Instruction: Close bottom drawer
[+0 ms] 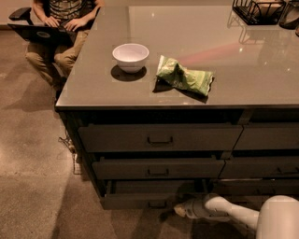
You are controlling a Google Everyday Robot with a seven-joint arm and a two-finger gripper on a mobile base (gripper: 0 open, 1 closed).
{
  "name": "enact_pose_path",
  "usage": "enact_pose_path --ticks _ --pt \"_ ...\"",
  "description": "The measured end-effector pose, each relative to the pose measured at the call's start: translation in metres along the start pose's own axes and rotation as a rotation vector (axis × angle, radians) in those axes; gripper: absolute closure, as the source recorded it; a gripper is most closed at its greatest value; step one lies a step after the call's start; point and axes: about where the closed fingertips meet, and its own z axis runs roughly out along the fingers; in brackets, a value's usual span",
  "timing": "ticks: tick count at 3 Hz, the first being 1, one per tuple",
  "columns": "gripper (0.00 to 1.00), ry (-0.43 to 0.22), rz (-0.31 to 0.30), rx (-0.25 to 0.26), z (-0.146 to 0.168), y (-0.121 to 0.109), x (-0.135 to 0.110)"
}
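Note:
The bottom drawer [135, 201] is the lowest of the left three-drawer stack. It stands pulled out a short way, with its dark inside showing behind the front panel. Its small bar handle [157, 205] is near the panel's middle. My gripper [180, 211] is low near the floor, at the right end of the drawer's front panel, close to the handle. My white arm [233, 214] reaches in from the lower right. The two drawers above [159, 138] sit nearly flush.
A white bowl [131, 57] and a green crumpled bag [184, 76] lie on the counter top [233, 60]. A wire basket [257, 10] stands at the back right. A seated person with a laptop [56, 23] is at the far left. Right-hand column drawers [268, 137] adjoin.

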Motion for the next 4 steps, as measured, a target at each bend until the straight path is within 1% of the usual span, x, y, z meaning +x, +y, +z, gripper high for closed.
enact_pose_path --ticks 1,3,4 --pt "1.0 -0.05 -0.011 0.039 -0.001 -0.02 -0.015" --pt "1.0 -0.097 -0.04 0.073 0.0 -0.05 -0.043" --pt "1.0 -0.107 -0.048 0.086 -0.003 -0.056 -0.048"
